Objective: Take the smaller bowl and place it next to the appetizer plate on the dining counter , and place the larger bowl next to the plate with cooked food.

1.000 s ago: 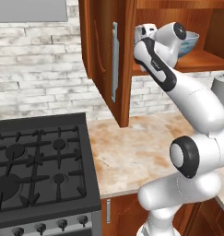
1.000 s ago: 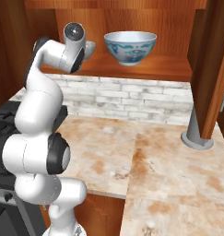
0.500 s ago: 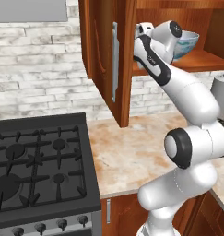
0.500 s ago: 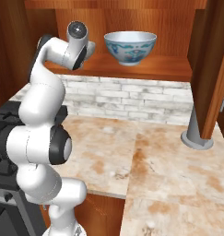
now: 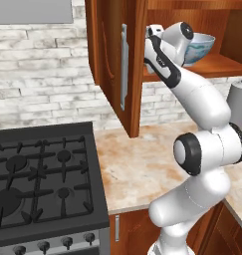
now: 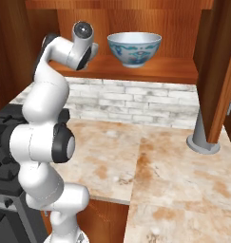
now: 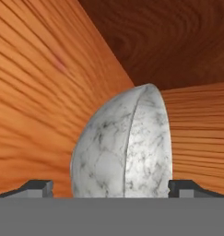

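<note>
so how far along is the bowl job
Nothing is delivered yet. The large bowl sits on the cabinet shelf, untouched. In hand: the open claw is reaching into the cabinet, fingertips either side of the small bowl, not closed on it. Both placements remain.

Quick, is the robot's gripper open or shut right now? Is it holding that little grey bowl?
Gripper: open, one fingertip on each side of the smaller bowl, not closed on it, so nothing is held yet.

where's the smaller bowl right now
In the hand view, the smaller bowl sits inside the wooden cabinet, straight ahead between the open gripper's fingertips.
</note>
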Robot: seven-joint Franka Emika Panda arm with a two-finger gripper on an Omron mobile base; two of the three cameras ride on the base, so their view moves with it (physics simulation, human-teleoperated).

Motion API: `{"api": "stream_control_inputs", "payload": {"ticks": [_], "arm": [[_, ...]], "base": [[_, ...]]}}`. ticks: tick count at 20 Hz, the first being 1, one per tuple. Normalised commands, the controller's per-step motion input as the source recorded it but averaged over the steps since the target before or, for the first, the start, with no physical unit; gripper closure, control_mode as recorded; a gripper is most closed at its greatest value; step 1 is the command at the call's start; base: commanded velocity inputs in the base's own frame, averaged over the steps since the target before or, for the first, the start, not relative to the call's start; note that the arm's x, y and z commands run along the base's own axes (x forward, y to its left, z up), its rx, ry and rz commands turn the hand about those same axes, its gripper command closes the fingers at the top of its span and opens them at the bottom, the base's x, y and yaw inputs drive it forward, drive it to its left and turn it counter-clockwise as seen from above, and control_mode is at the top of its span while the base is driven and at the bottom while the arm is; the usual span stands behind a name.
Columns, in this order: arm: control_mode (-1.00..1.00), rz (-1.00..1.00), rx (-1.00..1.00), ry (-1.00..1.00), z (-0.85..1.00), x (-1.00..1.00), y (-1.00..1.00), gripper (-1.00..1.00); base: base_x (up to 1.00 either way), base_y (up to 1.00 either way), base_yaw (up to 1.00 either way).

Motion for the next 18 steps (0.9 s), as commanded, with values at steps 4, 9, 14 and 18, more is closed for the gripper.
{"api": "stream_control_inputs", "payload": {"ticks": [4, 9, 14, 18], "arm": [[-1.0, 0.03, 0.0, 0.01, -0.02, 0.06, 0.0, -1.0], [-1.0, 0.04, 0.0, 0.01, 0.0, 0.01, 0.0, -1.0], [-1.0, 0.04, 0.0, 0.02, -0.01, 0.0, 0.03, 1.0], [-1.0, 0.02, 0.0, 0.0, 0.0, 0.0, 0.01, 1.0]], "base": [[0.0, 0.0, 0.0], [0.0, 0.0, 0.0], [0.0, 0.0, 0.0], [0.0, 0.0, 0.0]]}}
